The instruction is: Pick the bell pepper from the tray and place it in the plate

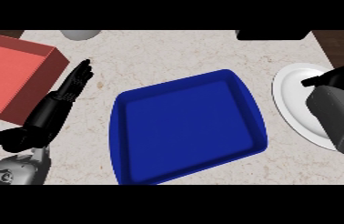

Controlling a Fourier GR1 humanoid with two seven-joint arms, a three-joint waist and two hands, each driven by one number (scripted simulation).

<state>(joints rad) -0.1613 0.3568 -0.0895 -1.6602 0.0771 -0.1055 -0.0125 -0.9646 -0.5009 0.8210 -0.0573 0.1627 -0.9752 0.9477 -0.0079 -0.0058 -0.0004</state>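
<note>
Though looking steeply down on the right hand [326,78], cannot tell how far open or whether holding anything, with only a black part and a grey forearm in sight, right of the tray [188,127] and over the white plate [292,100]. Cannot see the bell pepper; hidden or out of view, cannot say which. Beneath that hand, the plate, flat on the table [168,54], just right of the tray and clear of its rim. Mid-table, the blue tray, slightly turned. Left of the tray and well apart, the left hand [73,84], open and straight, pointing away, holding nothing, resting. Farther left of the tray, a red box [23,77]. Beyond the tray's far-left side, a grey round thing [80,34]; beyond its far-right corner, a black thing [272,34].
</note>
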